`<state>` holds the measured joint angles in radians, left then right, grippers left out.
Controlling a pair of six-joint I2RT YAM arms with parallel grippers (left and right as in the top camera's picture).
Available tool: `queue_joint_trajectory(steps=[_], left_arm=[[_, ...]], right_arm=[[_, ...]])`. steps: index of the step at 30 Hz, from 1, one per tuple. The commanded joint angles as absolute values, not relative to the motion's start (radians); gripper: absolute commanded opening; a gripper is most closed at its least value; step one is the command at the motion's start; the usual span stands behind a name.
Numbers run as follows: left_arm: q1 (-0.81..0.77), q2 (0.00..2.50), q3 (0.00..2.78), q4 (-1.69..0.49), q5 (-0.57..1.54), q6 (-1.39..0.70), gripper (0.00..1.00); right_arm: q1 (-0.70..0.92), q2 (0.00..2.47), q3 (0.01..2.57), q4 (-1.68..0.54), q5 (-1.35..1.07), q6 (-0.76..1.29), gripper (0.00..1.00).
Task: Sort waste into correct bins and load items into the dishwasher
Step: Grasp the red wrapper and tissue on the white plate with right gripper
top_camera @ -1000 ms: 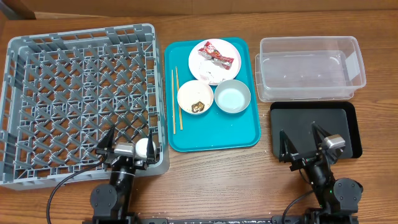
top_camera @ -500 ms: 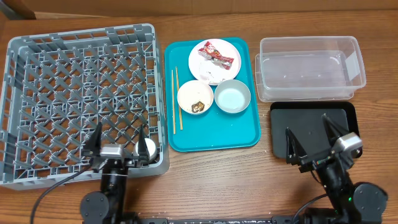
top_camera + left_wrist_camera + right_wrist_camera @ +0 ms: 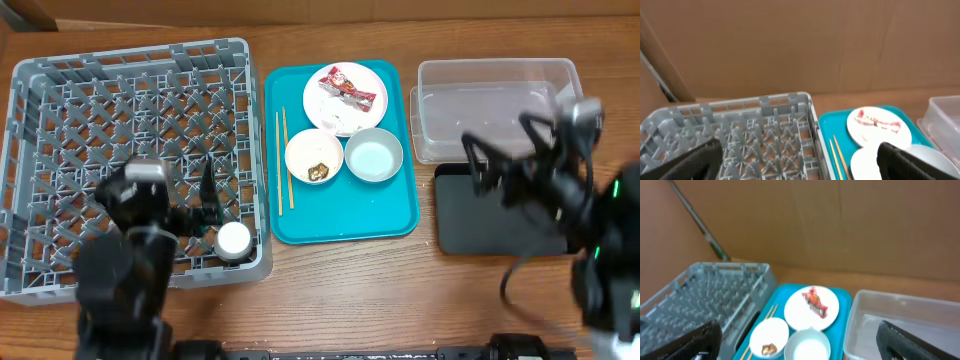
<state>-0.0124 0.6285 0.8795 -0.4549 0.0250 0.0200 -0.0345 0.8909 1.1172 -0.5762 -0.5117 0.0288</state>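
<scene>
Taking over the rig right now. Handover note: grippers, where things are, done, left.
Left gripper: open, empty, over the grey rack.
Right gripper: open, empty, over the clear tub and black tray.
On the teal tray: plate with wrapper on it, bowl with brown scraps, second bowl, chopsticks.
White cup sits in the rack.
Done: none of these sorted or loaded.
Left: waste to bins; plate, bowls, chopsticks to rack.

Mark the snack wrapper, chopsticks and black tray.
snack wrapper (image 3: pixel 347 88), overhead view, middle of the red foil
chopsticks (image 3: pixel 279 160), overhead view, mid-length of the left stick
black tray (image 3: pixel 465 228), overhead view, bare floor near its left edge
</scene>
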Motion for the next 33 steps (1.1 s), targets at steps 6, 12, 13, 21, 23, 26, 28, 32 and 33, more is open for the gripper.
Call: queue_joint_trajectory(steps=[6,12,13,21,23,26,28,32,33], left_arm=[[-0.007,1.006,1.269,-0.671,0.023,0.0,1.0],[-0.007,1.2,1.306,-0.645,0.022,-0.002,1.0],[-0.007,1.234,1.306,-0.641,0.033,-0.004,1.0],[-0.008,1.501,1.306,-0.634,0.173,-0.008,1.0],[-0.007,1.529,1.306,-0.619,0.177,-0.019,1.0],[-0.006,1.537,1.306,-0.577,0.175,-0.03,1.0],[-0.006,1.529,1.31,-0.557,0.165,-0.031,1.0],[-0.006,1.52,1.316,-0.553,0.165,-0.03,1.0],[-0.006,1.52,1.316,-0.558,0.165,-0.03,1.0]], right_arm=[[0.113,1.404,1.685,-0.855,-0.506,-0.141,1.0],[0.26,1.75,1.993,-0.994,-0.374,-0.144,1.0],[0.276,1.786,2.003,-0.984,-0.374,-0.144,1.0],[0.335,2.0,2.002,-0.761,-0.398,-0.083,1.0],[0.352,2.044,2.002,-0.73,-0.334,-0.088,1.0],[0.384,2.117,2.002,-0.713,-0.241,-0.161,1.0],[0.406,2.165,2.002,-0.707,-0.183,-0.197,1.0],[0.434,2.262,2.002,-0.704,-0.079,-0.25,1.0],[0.437,2.283,2.002,-0.708,-0.078,-0.271,1.0]])
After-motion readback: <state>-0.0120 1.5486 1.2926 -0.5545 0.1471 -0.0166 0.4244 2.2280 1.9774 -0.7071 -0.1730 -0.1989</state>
